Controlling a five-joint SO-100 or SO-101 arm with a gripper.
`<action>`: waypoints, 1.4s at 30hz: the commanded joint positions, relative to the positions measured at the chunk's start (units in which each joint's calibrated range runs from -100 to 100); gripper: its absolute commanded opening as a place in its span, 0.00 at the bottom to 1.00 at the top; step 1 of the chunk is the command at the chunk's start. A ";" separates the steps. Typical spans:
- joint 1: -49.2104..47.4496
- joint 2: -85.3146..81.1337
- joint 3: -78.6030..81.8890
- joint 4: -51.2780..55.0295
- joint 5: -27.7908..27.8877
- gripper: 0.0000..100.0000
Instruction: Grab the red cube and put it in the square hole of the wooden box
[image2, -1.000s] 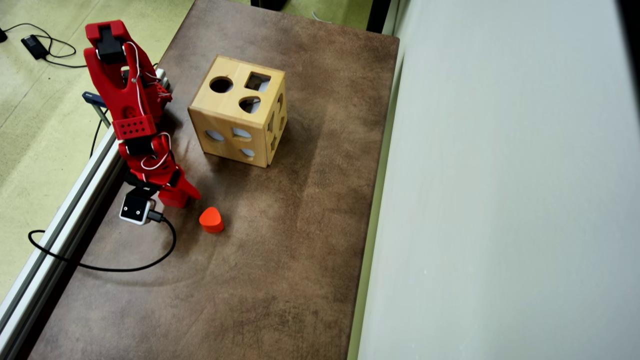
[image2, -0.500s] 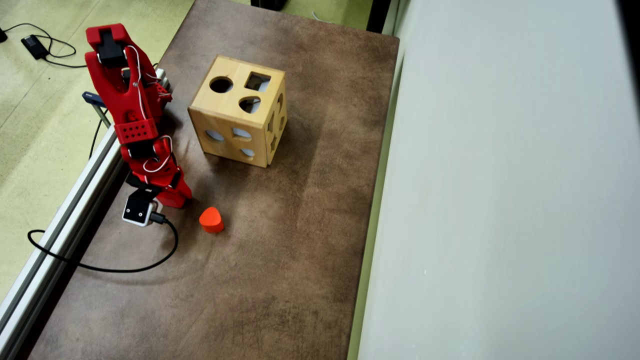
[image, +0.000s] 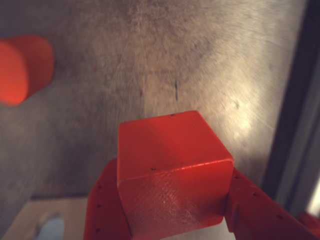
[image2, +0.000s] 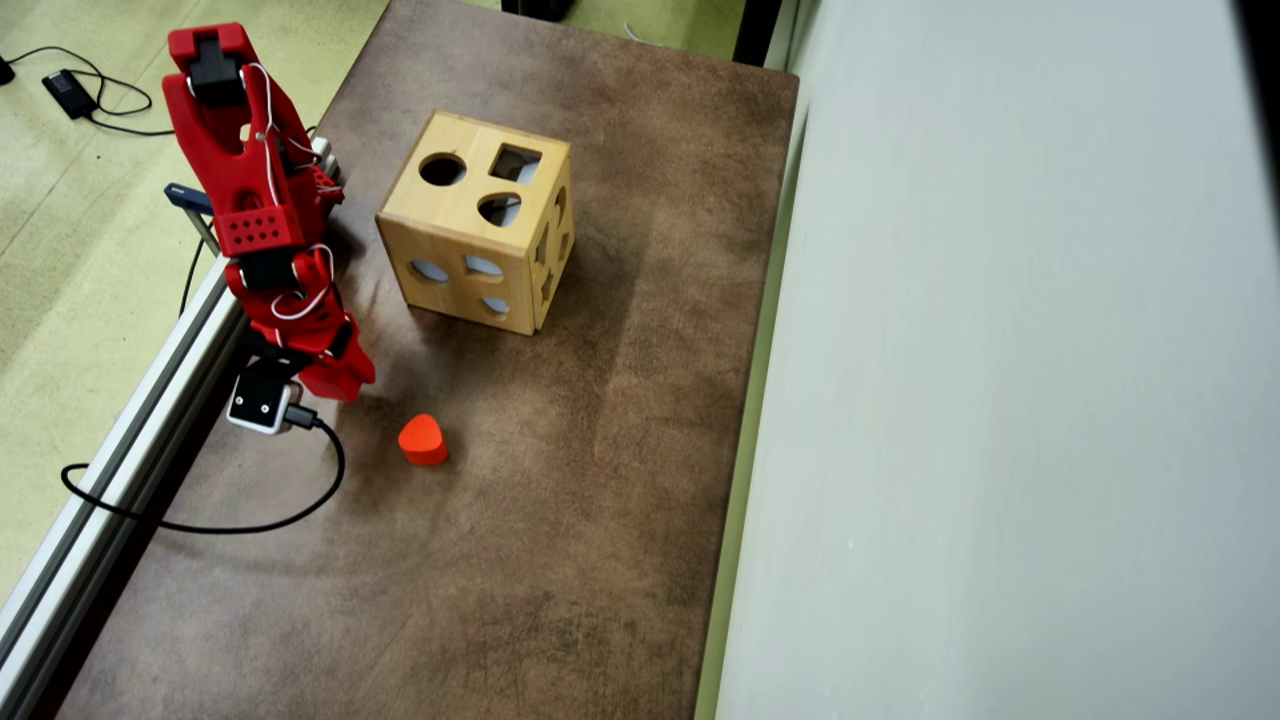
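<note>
Cube (image: 172, 175) sits clamped between my two red fingers (image: 260, 210) in the wrist view — one on each side face, top face clear and facing the camera. So the grab is done. My gripper (image2: 335, 382) is clenched on it; in the overhead view the cube itself is hard to split from my red jaws, same colour, so I go by the wrist view for the hold.

Cube looks lifted off the table (image2: 560, 480) — brown surface reads blurred and well below it in the wrist view, though I can't be sure of the gap.

Left to do: carry and drop. Box (image2: 478, 222) stands apart from my gripper in the overhead view, up and to the right of it. Its top face shows a round hole, a square hole (image2: 515, 163) and a third rounded one; square hole is at the far right corner of the top. A corner of the box edges into the bottom left of the wrist view.

Orange block (image2: 422, 440) lies on the table just right of and below my gripper in the overhead view, not touched, not part of this job.

Judgement: roughly halfway — pick complete, transport, alignment over the square hole and release all outstanding. Cube faces will need squaring with the hole edges or it may catch on the rim.
</note>
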 joint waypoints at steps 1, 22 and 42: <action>0.29 -14.33 -1.19 8.49 -0.15 0.03; -3.87 -31.06 -22.48 23.29 -11.77 0.03; -32.70 -18.15 -27.49 23.53 -26.52 0.03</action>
